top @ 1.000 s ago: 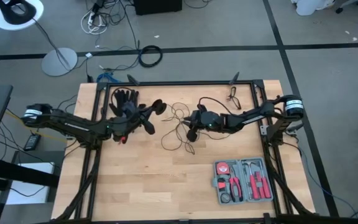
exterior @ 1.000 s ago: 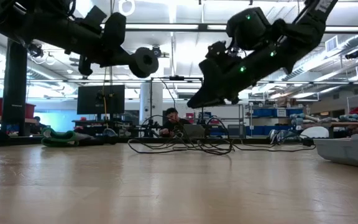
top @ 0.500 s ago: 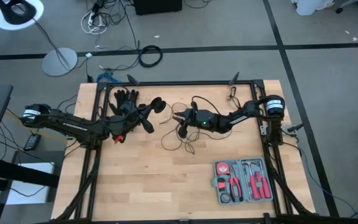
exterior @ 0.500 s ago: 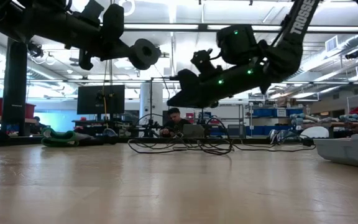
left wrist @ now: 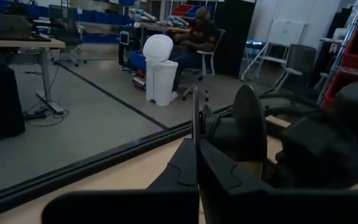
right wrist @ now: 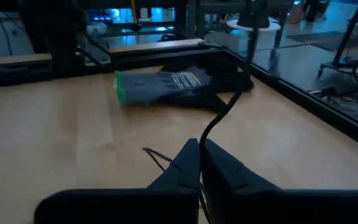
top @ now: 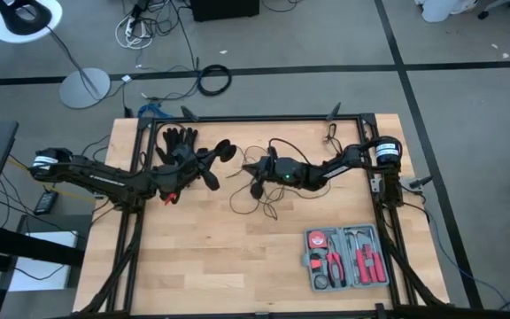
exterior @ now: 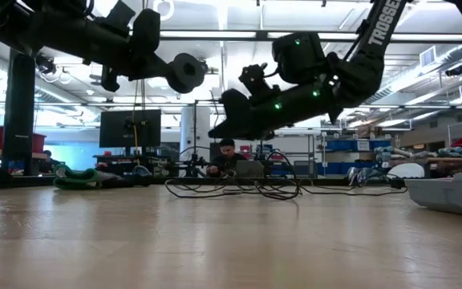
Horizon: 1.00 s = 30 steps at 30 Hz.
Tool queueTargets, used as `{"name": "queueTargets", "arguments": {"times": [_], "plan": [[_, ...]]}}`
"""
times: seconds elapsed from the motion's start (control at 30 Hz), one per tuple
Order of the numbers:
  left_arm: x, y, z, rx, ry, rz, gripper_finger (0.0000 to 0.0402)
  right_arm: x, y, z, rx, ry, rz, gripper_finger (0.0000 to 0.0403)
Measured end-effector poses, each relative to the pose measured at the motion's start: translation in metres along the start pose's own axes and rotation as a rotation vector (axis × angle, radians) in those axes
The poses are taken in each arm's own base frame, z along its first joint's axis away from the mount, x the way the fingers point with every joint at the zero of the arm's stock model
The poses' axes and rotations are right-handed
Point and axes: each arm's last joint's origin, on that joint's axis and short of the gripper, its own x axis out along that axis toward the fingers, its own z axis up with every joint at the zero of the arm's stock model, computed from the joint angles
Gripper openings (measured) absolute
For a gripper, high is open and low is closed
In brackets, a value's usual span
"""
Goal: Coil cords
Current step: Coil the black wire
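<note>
Above table, left hand (top: 218,162) grips disc (top: 223,149); right hand (top: 253,168) pinches wire (top: 248,200).

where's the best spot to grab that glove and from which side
Pinch the green-edged cuff of the glove, coming straight down from above. It lies flat on the table, so a level approach has little to catch; the cuff looks its straightest, bulkiest edge.

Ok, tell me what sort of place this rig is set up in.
Most likely a robotics lab or workshop. The wooden table stands on a bare grey floor with loose cable coils. The low view shows shelving with blue bins and a monitor; the left wrist view shows a person seated at a desk.
</note>
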Motion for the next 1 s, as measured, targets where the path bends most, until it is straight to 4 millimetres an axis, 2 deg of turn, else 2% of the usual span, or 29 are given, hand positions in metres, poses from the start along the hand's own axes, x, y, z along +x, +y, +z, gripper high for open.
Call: {"name": "queueTargets", "arguments": {"times": [0.13,0.33,0.47,0.6,0.77,1.0], "plan": [[0.002,0.0,-0.002,-0.01,0.004,0.011,0.0,0.01,0.012,0.008,-0.031,0.081,0.061,0.0003],[0.008,0.001,-0.011,-0.062,0.026,0.031,0.0,0.04,0.032,0.01,-0.073,0.173,0.18,0.0002],[0.01,0.0,-0.017,-0.054,0.048,0.035,0.0,0.052,0.048,0.018,-0.128,0.16,0.244,0.0001],[0.012,-0.001,-0.026,-0.014,0.086,0.043,0.0,0.051,0.058,0.028,-0.19,0.125,0.264,0.0001],[0.015,-0.003,-0.036,0.023,0.14,0.001,0.0,0.045,0.058,0.041,-0.219,0.098,0.26,0.0001],[0.015,-0.003,-0.043,0.061,0.198,-0.031,0.0,0.044,0.054,0.041,-0.239,0.137,0.263,0.0]]}}
